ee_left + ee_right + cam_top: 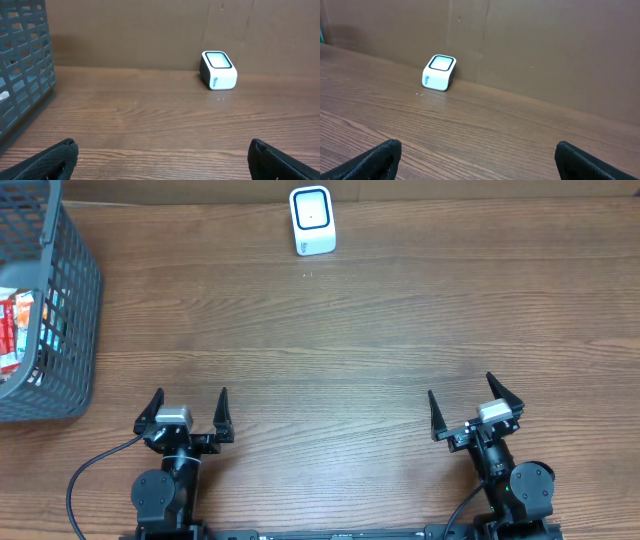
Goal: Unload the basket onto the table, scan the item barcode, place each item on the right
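Note:
A small white barcode scanner (312, 220) with a dark-rimmed window stands at the far middle of the wooden table; the left wrist view shows the scanner (218, 70) and so does the right wrist view (439, 72). Packaged items (18, 328) in red and white lie inside the grey basket (75, 300) at the far left. My left gripper (189, 402) rests near the front edge, open and empty. My right gripper (476, 398) stands at the front right, also open with nothing between its fingers.
The basket's grid wall (25, 65) rises at the left of the left wrist view. A brown cardboard wall (545, 50) backs the table behind the scanner. Black cables (85, 480) trail from the arm bases at the front edge.

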### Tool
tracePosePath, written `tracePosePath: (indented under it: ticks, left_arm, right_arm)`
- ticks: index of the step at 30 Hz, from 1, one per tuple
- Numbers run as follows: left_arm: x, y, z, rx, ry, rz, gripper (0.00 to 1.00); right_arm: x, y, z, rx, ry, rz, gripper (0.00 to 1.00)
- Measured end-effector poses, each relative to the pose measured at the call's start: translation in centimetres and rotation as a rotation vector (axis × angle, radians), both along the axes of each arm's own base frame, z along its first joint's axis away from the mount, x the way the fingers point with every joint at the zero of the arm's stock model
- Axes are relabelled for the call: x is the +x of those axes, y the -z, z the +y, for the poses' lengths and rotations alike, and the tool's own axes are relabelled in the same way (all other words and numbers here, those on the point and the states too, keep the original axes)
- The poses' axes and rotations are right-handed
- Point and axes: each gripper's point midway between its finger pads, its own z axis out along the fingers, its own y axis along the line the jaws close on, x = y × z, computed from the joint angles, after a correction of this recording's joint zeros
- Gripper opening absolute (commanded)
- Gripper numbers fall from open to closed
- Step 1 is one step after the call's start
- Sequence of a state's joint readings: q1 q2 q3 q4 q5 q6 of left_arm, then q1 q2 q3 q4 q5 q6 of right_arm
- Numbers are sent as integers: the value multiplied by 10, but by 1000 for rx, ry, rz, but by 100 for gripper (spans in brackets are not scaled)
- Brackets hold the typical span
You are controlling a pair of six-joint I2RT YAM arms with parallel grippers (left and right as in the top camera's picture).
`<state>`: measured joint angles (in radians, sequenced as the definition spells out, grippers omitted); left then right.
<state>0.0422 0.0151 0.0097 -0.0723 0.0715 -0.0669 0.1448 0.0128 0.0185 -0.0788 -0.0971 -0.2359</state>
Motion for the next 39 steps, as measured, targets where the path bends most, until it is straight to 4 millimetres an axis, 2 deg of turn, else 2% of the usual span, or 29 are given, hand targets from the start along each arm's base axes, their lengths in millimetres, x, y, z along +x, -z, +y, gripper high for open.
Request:
tracePosePath:
  ticks: [26,29,31,32,34,36,39]
  left_arm:
    - [0,1,-1,-1,5,4,100]
    - [-5,2,-3,-12,17,62,100]
    - [-12,-4,-5,-17,26,105,100]
    - [-17,-28,-7,-19,35,86,100]
    - [-28,-62,-10,-20,51,66,100]
    - [-38,-109,-14,-19,69,27,100]
    - [-53,-170,-17,-18,88,47,100]
  right_arm:
    - [0,0,0,0,0,0,100]
    - [0,0,0,0,0,0,100]
    - [0,0,0,0,0,0,100]
    - [0,0,0,-1,0,0,100]
    - [0,0,0,-1,0,1,100]
    - [0,0,0,0,0,0,100]
    - [0,0,0,-1,-1,2,100]
